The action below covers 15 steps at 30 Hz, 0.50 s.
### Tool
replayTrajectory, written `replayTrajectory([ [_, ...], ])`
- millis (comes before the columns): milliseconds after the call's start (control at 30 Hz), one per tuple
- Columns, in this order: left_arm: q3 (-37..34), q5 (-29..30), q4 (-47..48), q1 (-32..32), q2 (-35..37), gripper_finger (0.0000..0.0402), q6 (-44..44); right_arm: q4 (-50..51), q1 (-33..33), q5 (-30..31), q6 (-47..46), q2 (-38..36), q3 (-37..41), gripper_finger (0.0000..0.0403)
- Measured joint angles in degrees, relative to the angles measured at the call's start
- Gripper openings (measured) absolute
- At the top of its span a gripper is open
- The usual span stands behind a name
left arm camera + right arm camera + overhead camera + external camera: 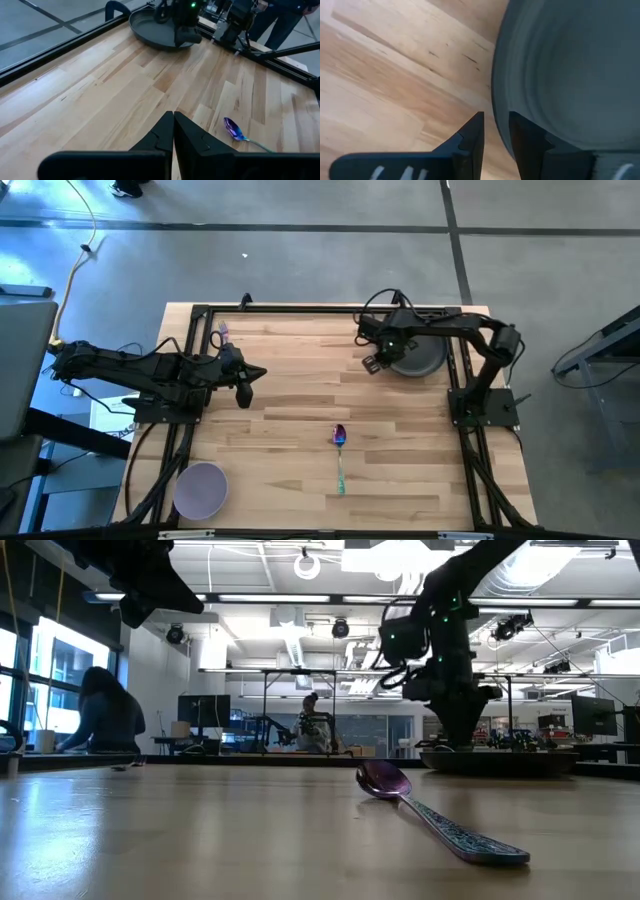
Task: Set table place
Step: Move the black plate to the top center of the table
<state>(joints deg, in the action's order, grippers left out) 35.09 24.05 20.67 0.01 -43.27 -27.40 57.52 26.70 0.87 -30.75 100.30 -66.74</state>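
At the table's point(300, 395) far right corner, the right gripper point(495, 131) was at the rim of the dark grey plate point(420, 357).
Its two fingers straddled the plate's edge. The left gripper point(173, 131), clenched and empty, hovered over the left side. The spoon point(340, 455) lay mid-table, the lavender bowl point(201, 489) at the near left corner, and the fork point(223, 334) by the far left rail.

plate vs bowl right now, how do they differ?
The plate is dark grey and sits at the table's far right corner, with the right end effector at its rim. The bowl is lavender, smaller, at the near left edge, with no arm near it. Both are round and rest on the table.
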Motion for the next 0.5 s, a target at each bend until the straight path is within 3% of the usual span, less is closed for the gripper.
replayTrajectory([
  [500, 0.0, 0.02, 0.04, -0.01, 0.02, 0.0, 0.07, -3.05, 1.14, 0.58, 1.19, 1.02, 0.07, 0.0083],
])
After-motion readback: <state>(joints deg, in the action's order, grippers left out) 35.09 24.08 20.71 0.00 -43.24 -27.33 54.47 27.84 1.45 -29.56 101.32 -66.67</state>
